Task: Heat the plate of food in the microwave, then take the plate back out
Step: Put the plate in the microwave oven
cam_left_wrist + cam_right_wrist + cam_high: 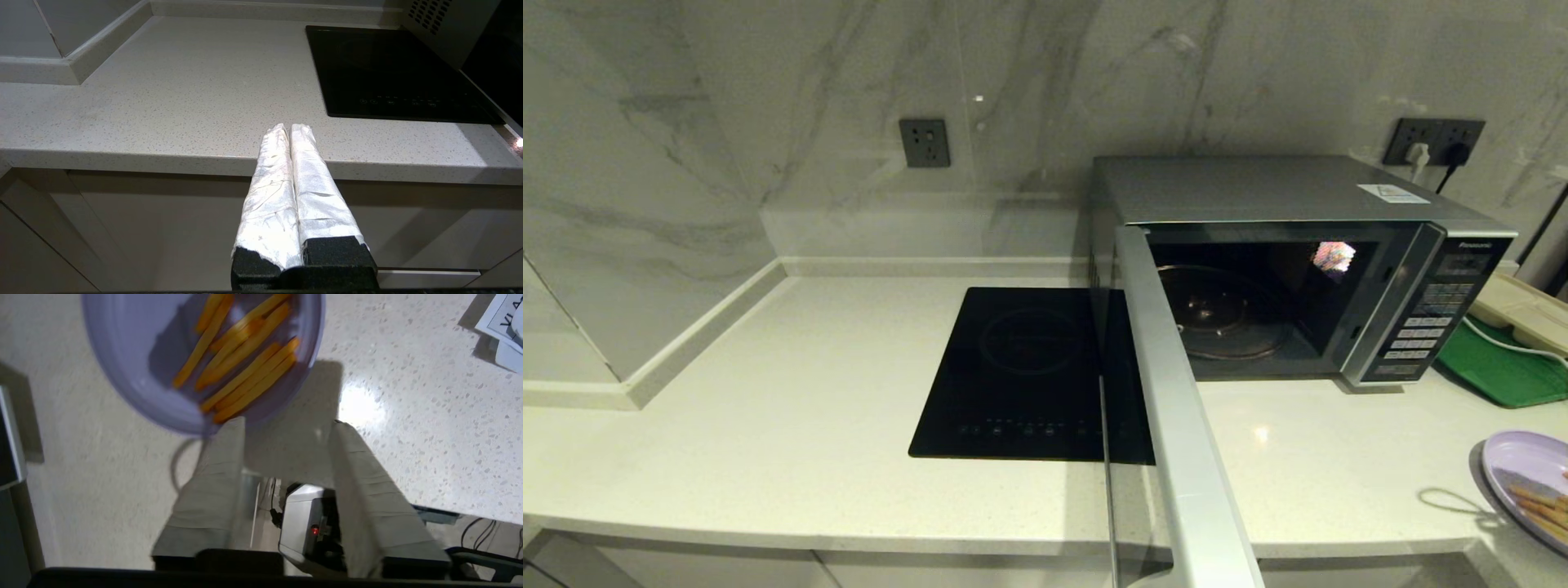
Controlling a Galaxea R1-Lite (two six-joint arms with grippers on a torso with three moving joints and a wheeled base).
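The counter [768,425] carries the microwave [1290,196] at the back right, long side along the wall, its mouth facing forward. Its door [1176,408] stands swung wide open toward the counter's front edge; the cavity holds only a glass turntable [1217,314]. A black cooktop [1021,367] lies just beside it on the left. The plate [1523,469] sits near the counter's front right corner, orange sticks [241,371] lying roughly parallel on it. The right gripper [286,424] hovers beside the plate's rim, jaws spread wide, grasping nothing. The left gripper [289,127] hangs at the counter's front edge, fingers pressed together, empty.
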